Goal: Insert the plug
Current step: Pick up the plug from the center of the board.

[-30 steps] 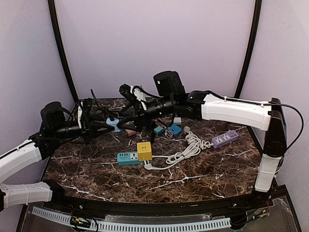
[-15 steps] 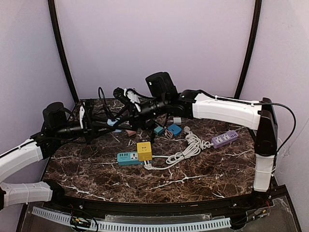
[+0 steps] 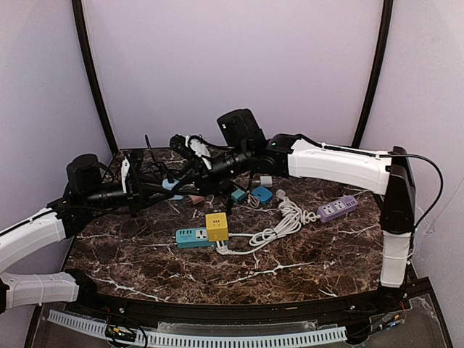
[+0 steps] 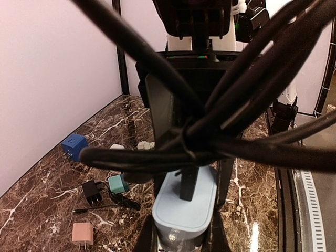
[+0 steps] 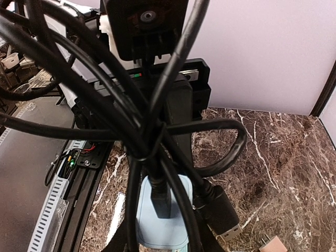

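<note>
Toward the far left corner of the dark brown marble worktop (image 3: 290, 272), the left gripper (image 3: 161, 190) reaches in from the left edge with its jaws closed on a pale blue rounded plastic socket block (image 4: 184, 212). The block sits squarely between the two fingers.

The right gripper (image 3: 190, 178) comes from the opposite side and meets it nose to nose. A tied bundle of black rubber cable (image 5: 144, 131) hangs across both wrist views and partly hides its fingers, but its jaws stand a little open and most likely grip something.

The black plug (image 5: 160, 202) at the end of that bundle stands end-on against the top face of the block, at its middle. The pictures do not show whether its pins are in. A second black connector with a metal tip (image 5: 223, 220) dangles just beside it, off the block's right side in the right wrist view.

Near the middle of the worktop lies a teal power strip with a yellow cube on it (image 3: 197, 234). A white coiled cord (image 3: 284, 219) runs from it toward the right edge, where a purple power strip (image 3: 338, 208) lies. Behind these, near the far edge, are small adapters: a pink one (image 4: 82, 232), a teal one (image 4: 118, 184), a black one (image 4: 93, 191) and a blue cube (image 4: 73, 147)
</note>
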Controlling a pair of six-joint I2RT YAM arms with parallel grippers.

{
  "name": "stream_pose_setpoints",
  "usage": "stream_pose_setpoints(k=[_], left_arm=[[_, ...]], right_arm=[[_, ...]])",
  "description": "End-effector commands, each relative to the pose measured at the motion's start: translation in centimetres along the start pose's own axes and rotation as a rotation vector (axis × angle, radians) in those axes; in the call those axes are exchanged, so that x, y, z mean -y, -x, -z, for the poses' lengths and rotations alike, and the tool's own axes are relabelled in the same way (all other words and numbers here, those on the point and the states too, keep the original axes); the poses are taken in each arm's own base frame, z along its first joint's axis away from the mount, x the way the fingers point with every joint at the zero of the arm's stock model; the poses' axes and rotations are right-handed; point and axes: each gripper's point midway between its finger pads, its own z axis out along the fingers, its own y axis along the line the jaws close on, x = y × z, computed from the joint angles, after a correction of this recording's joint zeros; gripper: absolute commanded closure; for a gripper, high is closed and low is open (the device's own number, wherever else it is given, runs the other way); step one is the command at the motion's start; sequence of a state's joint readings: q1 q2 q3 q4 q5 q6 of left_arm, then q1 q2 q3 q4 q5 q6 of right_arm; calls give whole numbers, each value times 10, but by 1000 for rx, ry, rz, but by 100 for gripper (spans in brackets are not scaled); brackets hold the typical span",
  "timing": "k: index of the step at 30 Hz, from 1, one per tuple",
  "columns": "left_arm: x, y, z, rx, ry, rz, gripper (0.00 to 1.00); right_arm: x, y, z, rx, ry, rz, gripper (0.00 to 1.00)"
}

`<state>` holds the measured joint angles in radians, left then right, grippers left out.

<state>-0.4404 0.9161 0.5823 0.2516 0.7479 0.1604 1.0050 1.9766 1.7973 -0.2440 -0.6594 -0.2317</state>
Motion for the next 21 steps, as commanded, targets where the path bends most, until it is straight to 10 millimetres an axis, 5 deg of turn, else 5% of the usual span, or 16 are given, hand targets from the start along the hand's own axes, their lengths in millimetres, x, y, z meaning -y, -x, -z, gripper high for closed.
stream_pose_setpoints(k=[1, 2, 3, 5, 13, 21], left_arm=[[6, -3, 1, 11, -22, -45, 91], [3, -3, 1, 10, -2, -40, 78], [2, -6, 1, 9, 8, -26, 52], [1, -11, 2, 8, 23, -11, 31], [3, -49, 0, -28, 33, 56, 27], [5, -87, -13, -69, 23, 46, 29]], right_arm=[[7, -4, -2, -9, -13, -8, 100], [11, -8, 1, -12, -21, -8, 100], [16, -11, 6, -14, -32, -10, 100], [25, -20, 15, -15, -52, -21, 100], [33, -66, 37, -4, -19, 20, 100], [12, -93, 45, 53, 21, 98, 100]])
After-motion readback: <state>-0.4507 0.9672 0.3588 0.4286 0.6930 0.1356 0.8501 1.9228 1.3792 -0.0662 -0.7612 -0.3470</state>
